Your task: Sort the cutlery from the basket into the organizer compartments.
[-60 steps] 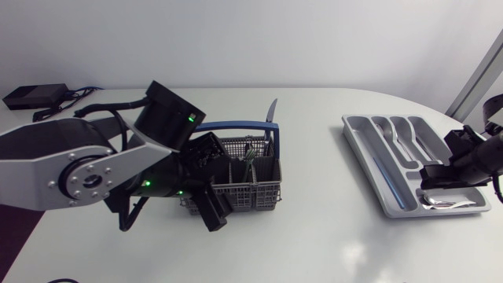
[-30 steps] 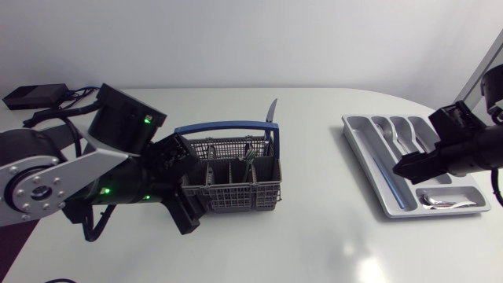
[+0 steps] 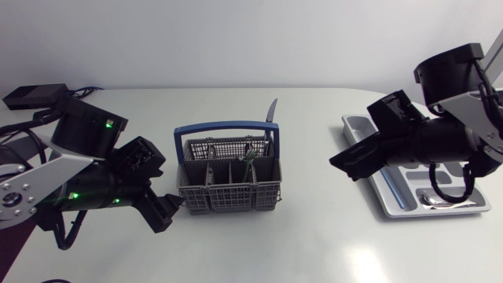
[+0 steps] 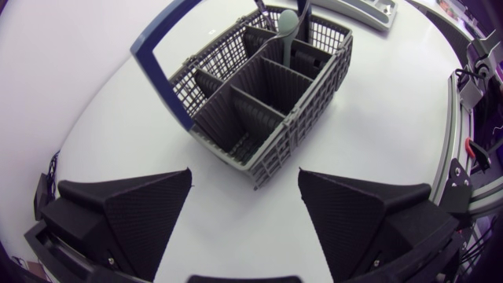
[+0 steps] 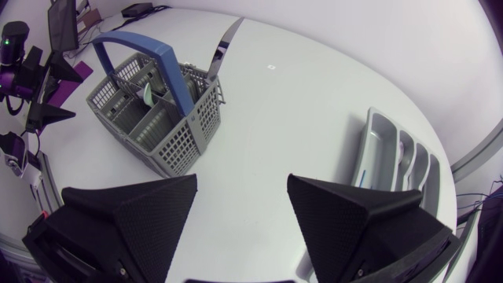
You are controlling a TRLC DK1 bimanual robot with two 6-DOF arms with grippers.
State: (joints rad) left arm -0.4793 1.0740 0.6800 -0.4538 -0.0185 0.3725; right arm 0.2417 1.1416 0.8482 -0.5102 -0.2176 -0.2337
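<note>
The grey cutlery basket (image 3: 228, 187) with a blue handle (image 3: 224, 126) stands mid-table. A knife (image 3: 271, 114) and a pale green utensil (image 3: 249, 155) stick up from its right end. My left gripper (image 3: 169, 186) is open just left of the basket, which lies ahead of its spread fingers in the left wrist view (image 4: 245, 204). The grey organizer (image 3: 391, 202) at the right holds spoons (image 3: 401, 137). My right gripper (image 3: 351, 141) hangs open and empty at the organizer's left edge. In the right wrist view (image 5: 240, 212) it faces the basket (image 5: 153, 118), with the organizer (image 5: 376, 141) beside it.
A black box (image 3: 31, 96) with cables lies at the back left corner. Bare white tabletop (image 3: 314, 204) stretches between the basket and the organizer. One more piece of cutlery (image 3: 440, 203) lies in the organizer's front cross compartment.
My left arm has drawn back to the left, off the basket. My right arm has swung left from over the organizer's front compartment to its left edge, its fingers spreading wider.
</note>
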